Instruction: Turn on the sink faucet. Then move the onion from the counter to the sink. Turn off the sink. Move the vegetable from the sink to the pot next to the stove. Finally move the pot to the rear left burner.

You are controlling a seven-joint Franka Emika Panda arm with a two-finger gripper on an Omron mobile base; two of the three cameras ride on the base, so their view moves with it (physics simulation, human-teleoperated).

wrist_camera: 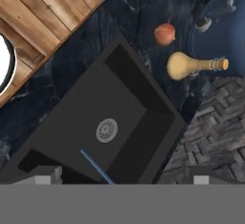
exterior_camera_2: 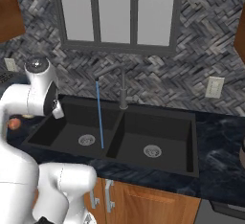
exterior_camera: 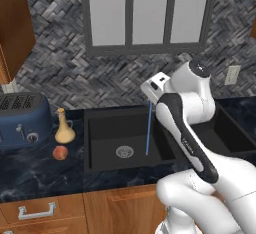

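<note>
Dark marbled counter (exterior_camera: 40, 170) bears round orange-red onion (exterior_camera: 60, 152)

A home kitchen is showing here: a black double sink (exterior_camera_2: 143, 122) is sitting sunk into a dark marbled worktop (exterior_camera: 40, 170), with a slim faucet (exterior_camera_2: 123, 91) standing behind it and a thin stream of water (exterior_camera_2: 99, 117) running into the left basin. Wooden cabinets (exterior_camera: 100, 210) are lining the front below, a grey herringbone tile wall (exterior_camera_2: 201, 50) is rising behind, and a blue toaster (exterior_camera: 22, 118) is standing beside a tan vase (exterior_camera: 64, 128).
</note>
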